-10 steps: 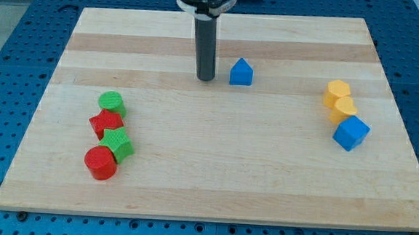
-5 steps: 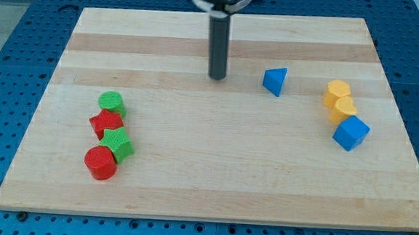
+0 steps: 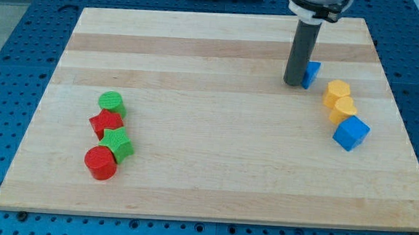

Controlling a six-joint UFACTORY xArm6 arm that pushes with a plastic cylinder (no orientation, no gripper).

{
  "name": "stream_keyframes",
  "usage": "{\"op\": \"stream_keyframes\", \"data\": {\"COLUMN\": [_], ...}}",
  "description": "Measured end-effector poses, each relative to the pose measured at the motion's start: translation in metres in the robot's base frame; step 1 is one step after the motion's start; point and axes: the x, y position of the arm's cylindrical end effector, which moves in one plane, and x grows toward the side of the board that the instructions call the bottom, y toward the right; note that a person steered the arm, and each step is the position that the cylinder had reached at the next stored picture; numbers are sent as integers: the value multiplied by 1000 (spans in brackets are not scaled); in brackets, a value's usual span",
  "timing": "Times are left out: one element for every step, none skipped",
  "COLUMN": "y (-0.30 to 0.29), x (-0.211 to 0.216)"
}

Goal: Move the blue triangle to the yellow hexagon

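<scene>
Camera view: my tip (image 3: 293, 83) touches the left side of the blue triangle (image 3: 312, 74), which sits on the surface (image 3: 206, 175) near the yellow hexagon (image 3: 337, 92), up-left of it. No jaws exist here.

My tip (image 3: 294, 83) seems to touch the blue triangle (image 3: 312, 73), near the yellow hexagon (image 3: 337, 92).

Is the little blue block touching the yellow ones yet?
Not yet. The blue triangle sits against my tip, with bare wood between it and the nearest yellow block.
</scene>
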Motion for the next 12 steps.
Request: {"op": "stream_keyframes", "data": {"y": [-22,-20,11,46,53,39,53,107,121,111,93,86], "x": [-1,-21,-22,-20,-20,-35,-63,-65,-39,-21,-21,-21]}}
